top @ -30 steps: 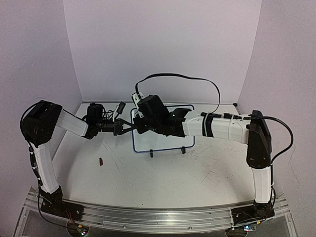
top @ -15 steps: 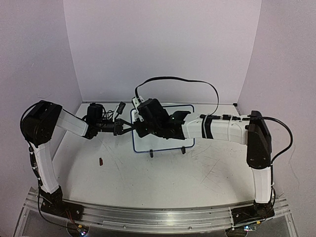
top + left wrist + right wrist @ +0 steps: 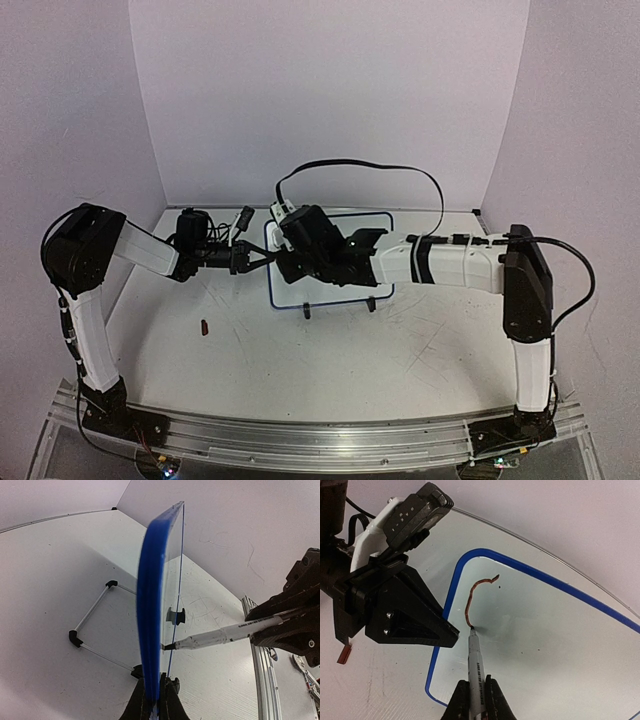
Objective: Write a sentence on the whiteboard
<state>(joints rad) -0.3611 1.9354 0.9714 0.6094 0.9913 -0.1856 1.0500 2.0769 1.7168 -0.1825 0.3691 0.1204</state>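
The whiteboard stands upright on the table, blue-framed and glossy. My left gripper is shut on its left edge; the left wrist view shows the blue frame edge-on, pinched between the jaws. My right gripper is shut on a white marker, whose tip touches the board. One curved red-brown stroke runs up from the tip, near the board's upper left corner. No words show. In the top view the right gripper hides the stroke. The marker also shows in the left wrist view.
A small red-brown cap lies on the table left of the board. Two black clip feet hold the board's lower edge. A wire stand lies behind it. A black cable arches over the right arm.
My right wrist has shifted slightly across the board's upper left with the marker, and its cable has moved. The left arm and the board have stayed still.
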